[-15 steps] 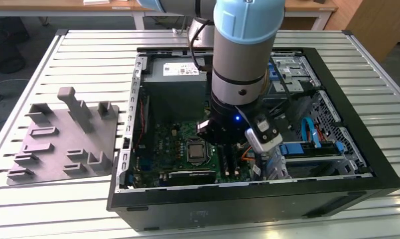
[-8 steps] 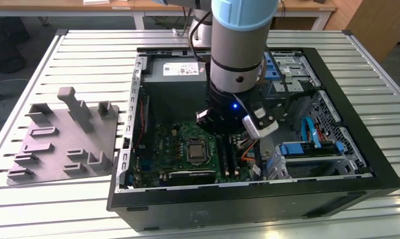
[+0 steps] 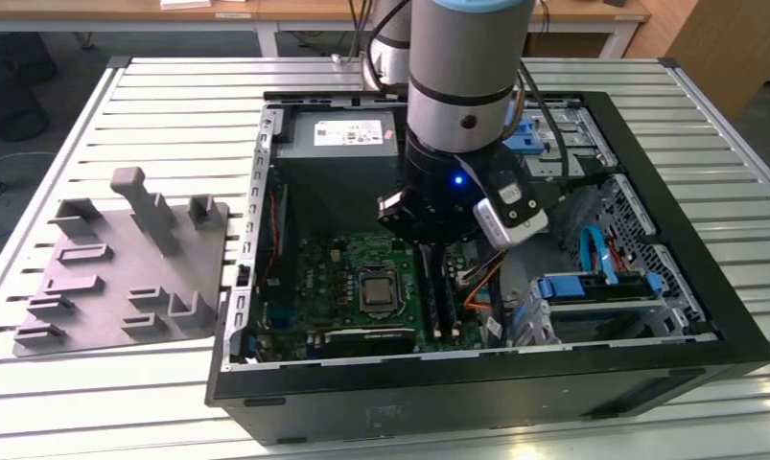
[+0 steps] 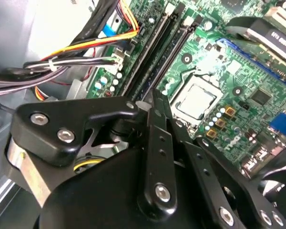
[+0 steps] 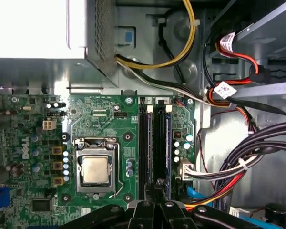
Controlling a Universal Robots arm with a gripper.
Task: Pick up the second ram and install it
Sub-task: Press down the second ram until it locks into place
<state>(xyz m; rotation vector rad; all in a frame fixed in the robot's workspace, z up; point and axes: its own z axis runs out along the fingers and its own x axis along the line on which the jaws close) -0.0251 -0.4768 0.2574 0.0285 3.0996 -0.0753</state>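
Note:
The second ram (image 5: 160, 143) is a long dark stick standing on edge in a motherboard slot, beside another dark slot. In the second wrist view the ram (image 4: 174, 52) runs away from my fingertips. My gripper (image 5: 157, 187) is low inside the open computer case, with its black fingers (image 4: 155, 124) drawn together over the stick's near end. The jaws look shut, and I cannot tell whether the tips touch the stick. In the exterior view the arm's wrist (image 3: 461, 206) hangs over the slots (image 3: 436, 292) and hides the fingertips.
A grey fixture tray (image 3: 116, 278) with upright posts lies outside the case on the exterior view's left. The power supply (image 3: 346, 134) sits at the case's far end. The processor socket (image 5: 95, 169) lies beside the slots. Bundled cables (image 5: 238, 167) and a drive cage (image 3: 590, 287) crowd the other side.

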